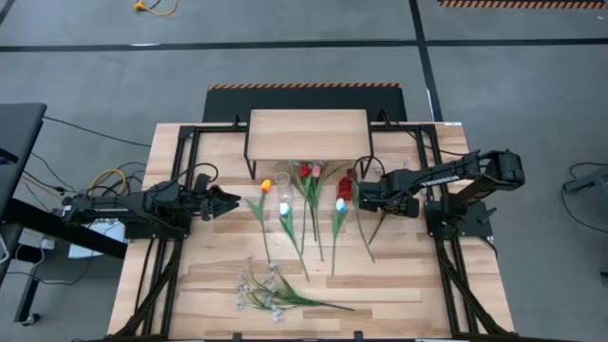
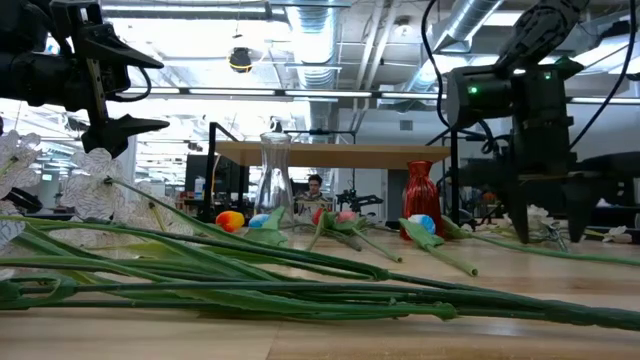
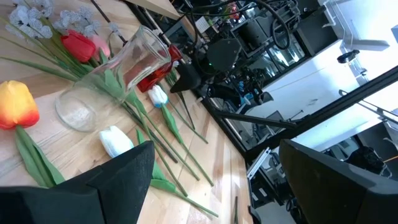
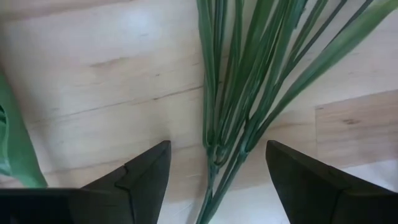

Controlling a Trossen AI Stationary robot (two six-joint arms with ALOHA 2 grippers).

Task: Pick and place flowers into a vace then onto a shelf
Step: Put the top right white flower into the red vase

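Note:
Several tulips (image 1: 309,204) lie on the table between the arms, heads toward the shelf (image 1: 307,133). A spray of white blossoms (image 1: 271,294) lies nearer the front. A clear glass vase (image 2: 277,175) and a red vase (image 2: 421,190) stand upright by the tulip heads. My right gripper (image 4: 217,165) points down, open, its fingers on either side of a bunch of thin green stems (image 4: 233,93) lying on the wood, touching nothing. My left gripper (image 1: 228,201) hangs level and open at the table's left, pointing at the vases (image 3: 118,74).
The shelf stands on black legs at the table's far edge, centre. Black frame rails (image 1: 176,190) run along both table sides. Bare wood lies in front of the tulip stems on the right (image 1: 408,275). A person shows far behind the table (image 2: 315,185).

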